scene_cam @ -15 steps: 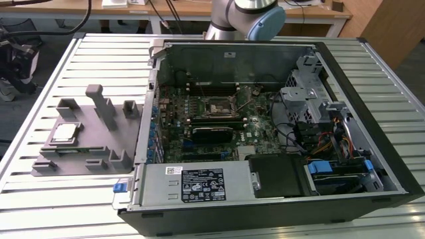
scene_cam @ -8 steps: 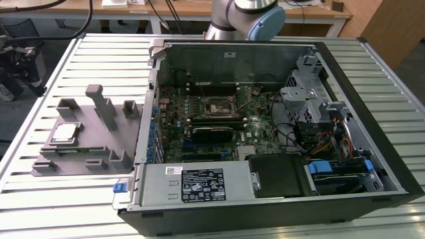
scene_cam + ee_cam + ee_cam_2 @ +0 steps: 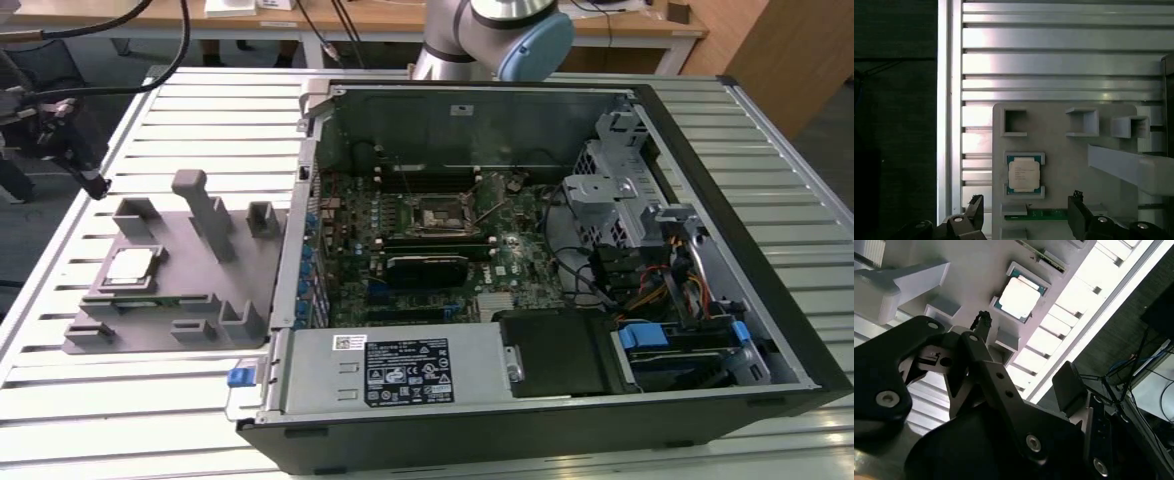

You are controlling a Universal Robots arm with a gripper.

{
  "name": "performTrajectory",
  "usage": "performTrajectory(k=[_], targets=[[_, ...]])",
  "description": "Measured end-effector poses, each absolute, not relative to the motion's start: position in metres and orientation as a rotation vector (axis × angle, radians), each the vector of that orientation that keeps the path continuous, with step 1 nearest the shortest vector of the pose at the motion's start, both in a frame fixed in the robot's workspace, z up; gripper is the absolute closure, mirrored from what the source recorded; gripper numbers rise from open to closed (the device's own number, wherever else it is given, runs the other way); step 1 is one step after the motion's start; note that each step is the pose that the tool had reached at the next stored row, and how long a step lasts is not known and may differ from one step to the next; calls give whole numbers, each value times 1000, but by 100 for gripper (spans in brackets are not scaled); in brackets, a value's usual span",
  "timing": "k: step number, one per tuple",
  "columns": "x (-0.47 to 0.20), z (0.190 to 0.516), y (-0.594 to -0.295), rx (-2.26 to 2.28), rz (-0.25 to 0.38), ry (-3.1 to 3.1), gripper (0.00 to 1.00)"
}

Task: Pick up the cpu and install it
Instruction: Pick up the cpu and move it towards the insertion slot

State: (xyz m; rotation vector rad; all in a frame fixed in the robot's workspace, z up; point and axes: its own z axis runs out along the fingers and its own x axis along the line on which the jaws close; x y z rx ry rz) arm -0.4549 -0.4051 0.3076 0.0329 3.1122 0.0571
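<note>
Cpu (image 3: 1024, 174): small flat square, pale silvery lid, thin dark green rim showing on all sides. It lies flat, lid up, in a shallow framed seat on the grey fixture (image 3: 1064, 145). The fixture rests on the slatted metal table (image 3: 1054, 65).

In the exterior view the cpu (image 3: 130, 265) sits toward the exterior view's left, well apart from the open computer case (image 3: 747, 160) and from the black-framed socket (image 3: 434, 215) on the motherboard inside it.

Gripper (image 3: 1025, 202): in the first wrist view its fingertips (image 3: 975, 204) are spread wide, with nothing between them. It hangs above the fixture with the cpu just beyond the tips.

Hidden or cut off:
- The frame edge crops the finger bases.
- In the second wrist view the black gripper linkages cover much of the fixture.
- The fixture's raised wall partly covers a green board strip (image 3: 1041, 214) just beside the cpu seat.
- The arm (image 3: 494, 30) is cut off at the far edge of the exterior view.

Writing:
- The cpu lid carries several lines of print, too small to make out.
- A white label and a larger black one on the metal box at the near side of the case are likewise too small to read.
</note>
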Motion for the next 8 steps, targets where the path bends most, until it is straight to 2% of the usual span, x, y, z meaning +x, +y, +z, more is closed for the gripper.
performTrajectory(k=[1,8], targets=[[-455,306,-405,33,57,3112,24],[-455,293,-407,33,57,3113,24]])
